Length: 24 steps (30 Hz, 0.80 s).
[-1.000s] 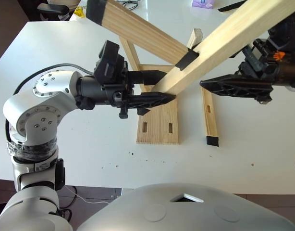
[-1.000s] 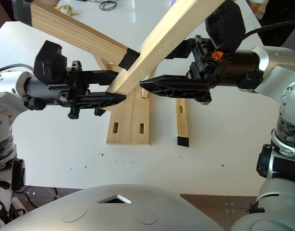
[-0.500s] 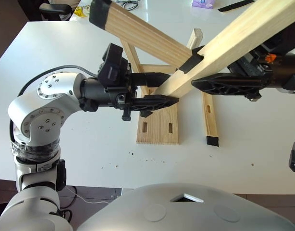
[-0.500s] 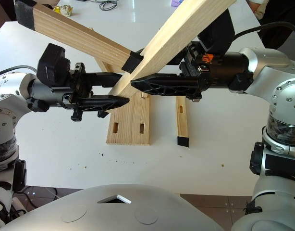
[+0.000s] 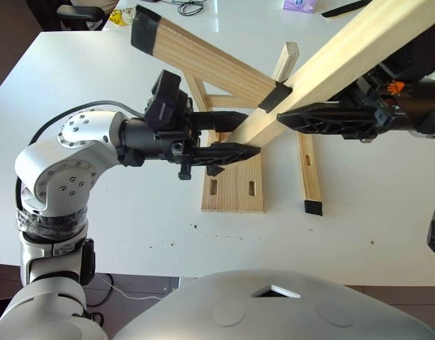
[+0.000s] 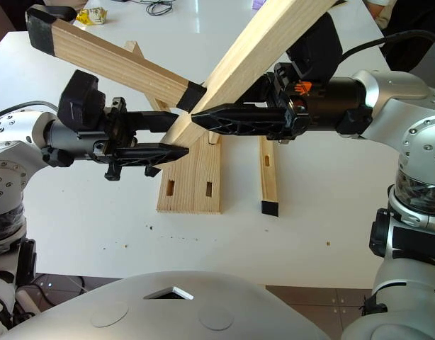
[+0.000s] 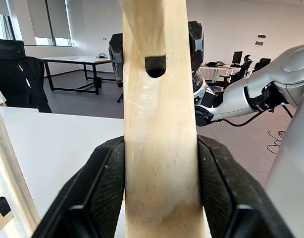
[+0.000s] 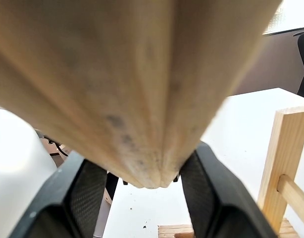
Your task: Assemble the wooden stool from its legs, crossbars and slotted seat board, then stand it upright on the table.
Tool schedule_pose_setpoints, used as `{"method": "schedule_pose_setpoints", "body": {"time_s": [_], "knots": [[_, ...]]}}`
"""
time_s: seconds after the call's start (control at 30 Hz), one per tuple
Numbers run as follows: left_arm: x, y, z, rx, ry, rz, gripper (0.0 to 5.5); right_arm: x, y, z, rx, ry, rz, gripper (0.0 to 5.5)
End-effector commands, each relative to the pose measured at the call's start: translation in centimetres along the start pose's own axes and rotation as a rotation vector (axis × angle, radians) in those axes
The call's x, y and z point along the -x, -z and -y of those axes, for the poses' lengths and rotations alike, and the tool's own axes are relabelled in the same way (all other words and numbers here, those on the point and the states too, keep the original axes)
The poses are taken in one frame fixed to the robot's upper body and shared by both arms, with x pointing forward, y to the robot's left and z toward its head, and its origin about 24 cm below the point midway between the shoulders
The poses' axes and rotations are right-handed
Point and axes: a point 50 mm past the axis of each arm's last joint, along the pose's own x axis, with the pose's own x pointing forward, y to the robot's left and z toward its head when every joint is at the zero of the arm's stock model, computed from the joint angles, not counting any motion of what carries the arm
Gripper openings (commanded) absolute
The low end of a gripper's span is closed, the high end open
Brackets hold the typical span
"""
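Stool leg (image 5: 345,53), the long pale one, is off the table (image 5: 118,212), tilted, low end toward the robot's left, high end rising up and right out of the head views.

- left gripper (image 5: 247,132): clamped on the leg's low end. Left wrist view has the wood pinched between both pads (image 7: 107,193), with a dark mortise slot (image 7: 155,66) in the face above the grip.
- right gripper (image 6: 207,110): closed around the same leg further up, fingers pointing toward the left gripper. Right wrist view shows wood wedged between its two fingers (image 8: 87,193).
- second bar (image 5: 203,53), black at both ends, is also in the air. It runs from far left down to the held leg, and its lower black end meets that leg between the two grippers. Can't tell if it's seated in a joint or just touching.
- seat board (image 5: 235,185): flat on the table below the left gripper, two slots at its near end.
- loose leg (image 5: 308,166): flat just right of the board, black cap toward the robot.
- crossbar frame (image 5: 224,100): standing upright at the far end of the board, partly hidden by the raised pieces.
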Motion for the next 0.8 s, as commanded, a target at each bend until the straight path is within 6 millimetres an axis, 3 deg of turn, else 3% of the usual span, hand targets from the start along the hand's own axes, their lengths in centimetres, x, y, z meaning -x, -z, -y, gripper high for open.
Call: {"method": "schedule_pose_setpoints", "body": {"time_s": [0.03,0.23,0.47,0.67,0.8], "knots": [[0.2,0.4,-0.9,0.033,-0.073,-0.069,2.30,0.0,-0.1,-0.4,0.030,-0.007,-0.018,2.11],[0.3,1.2,-2.2,0.049,-0.161,-0.097,3.21,0.0,0.0,-0.1,0.053,0.036,-0.001,2.04],[1.3,2.9,-2.5,0.024,-0.209,-0.175,4.27,0.8,-1.3,0.3,0.129,0.110,0.039,2.04],[4.1,4.9,-1.9,0.019,-0.231,-0.291,4.32,2.8,-1.6,-0.3,0.171,0.187,-0.007,2.04],[5.8,6.6,-0.7,0.020,-0.222,-0.387,4.32,3.4,-0.1,-0.5,0.163,0.215,-0.069,2.04]]}}
